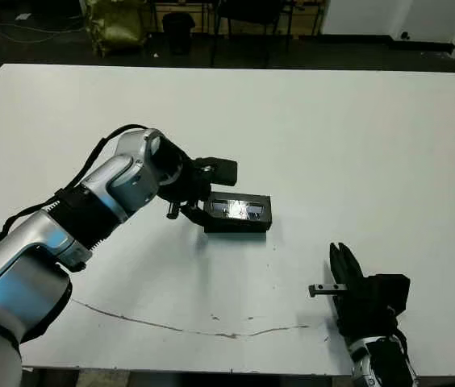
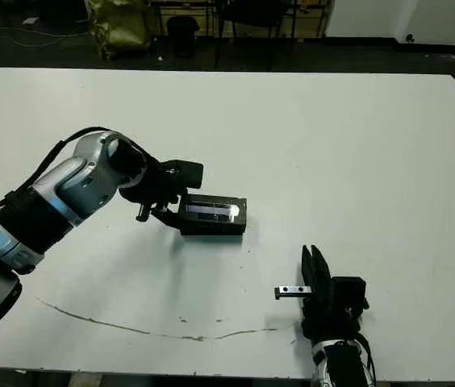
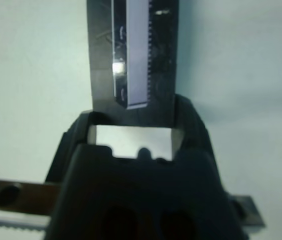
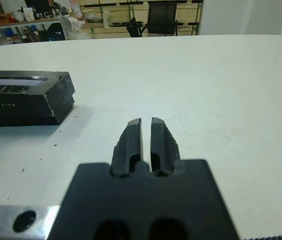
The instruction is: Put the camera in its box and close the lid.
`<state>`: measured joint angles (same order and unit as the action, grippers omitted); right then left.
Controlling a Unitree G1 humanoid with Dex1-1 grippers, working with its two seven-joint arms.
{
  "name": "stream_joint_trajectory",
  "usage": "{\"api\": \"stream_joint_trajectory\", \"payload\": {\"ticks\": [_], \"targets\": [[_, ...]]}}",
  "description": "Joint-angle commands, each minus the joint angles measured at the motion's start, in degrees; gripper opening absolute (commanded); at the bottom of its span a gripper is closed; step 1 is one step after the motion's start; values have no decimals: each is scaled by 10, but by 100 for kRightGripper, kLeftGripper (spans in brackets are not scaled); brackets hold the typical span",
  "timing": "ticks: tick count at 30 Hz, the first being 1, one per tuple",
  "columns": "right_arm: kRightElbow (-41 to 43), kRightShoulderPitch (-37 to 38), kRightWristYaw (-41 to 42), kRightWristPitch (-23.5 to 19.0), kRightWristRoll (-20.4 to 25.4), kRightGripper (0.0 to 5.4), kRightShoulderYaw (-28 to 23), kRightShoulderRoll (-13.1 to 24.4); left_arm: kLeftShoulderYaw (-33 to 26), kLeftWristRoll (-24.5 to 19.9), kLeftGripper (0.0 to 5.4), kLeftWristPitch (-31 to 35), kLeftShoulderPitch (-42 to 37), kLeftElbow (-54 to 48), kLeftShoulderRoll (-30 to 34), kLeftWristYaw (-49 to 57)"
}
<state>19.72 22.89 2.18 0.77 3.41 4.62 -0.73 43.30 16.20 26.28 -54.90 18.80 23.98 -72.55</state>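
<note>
The box [image 1: 237,223] lies mid-table with the lid [image 1: 240,208] on top of it, its pale strip glinting. My left gripper [image 1: 204,192] is at the box's left end, one finger on each long side, shut on the end of the lid [image 3: 136,50]. The camera is hidden. Near the front edge on the right, my right gripper [image 1: 339,250] rests shut and holds nothing, its fingers [image 4: 133,135] pressed together. It points towards the far side of the table, and the box [image 4: 26,102] stands well off to its left.
A thin dark scratch [image 1: 171,326] runs along the table's front edge, between the arms. Beyond the far edge are a yellow-green bag [image 1: 114,24] and dark chairs [image 1: 252,16] on the floor. White tabletop [image 1: 356,137] stretches right of the box.
</note>
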Motion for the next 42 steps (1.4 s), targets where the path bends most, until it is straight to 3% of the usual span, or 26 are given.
{"api": "stream_joint_trajectory", "payload": {"ticks": [1,5,10,14,16,19,22,29,33,35,39,42], "targets": [[-5,7,1,-3,-3,0,-3,5,37,44,196,6,48,25,20,-2],[-6,8,0,3,-3,0,-3,3,53,59,196,-3,61,33,16,5],[-11,8,1,9,-4,0,-3,4,64,67,196,-79,81,39,19,10],[-2,11,-3,0,-3,0,-1,0,59,63,196,-84,98,45,15,9],[3,13,-8,-12,-3,0,0,-2,62,61,196,-127,106,51,19,12],[-14,8,1,12,1,0,-3,3,59,59,196,-162,120,57,20,16],[-9,9,-2,5,-6,0,-1,5,55,64,196,-199,136,51,27,34],[-19,7,3,16,2,0,-2,3,51,49,196,-189,139,70,17,5],[-27,5,6,21,5,0,-4,4,51,63,195,-155,143,45,20,24],[-28,5,9,23,9,0,-4,3,21,37,195,-135,148,51,13,41],[-15,11,4,13,4,0,-1,1,-97,-57,194,49,154,55,-25,65],[-16,10,0,14,-3,0,1,0,-164,-104,194,172,153,26,-42,93]]}}
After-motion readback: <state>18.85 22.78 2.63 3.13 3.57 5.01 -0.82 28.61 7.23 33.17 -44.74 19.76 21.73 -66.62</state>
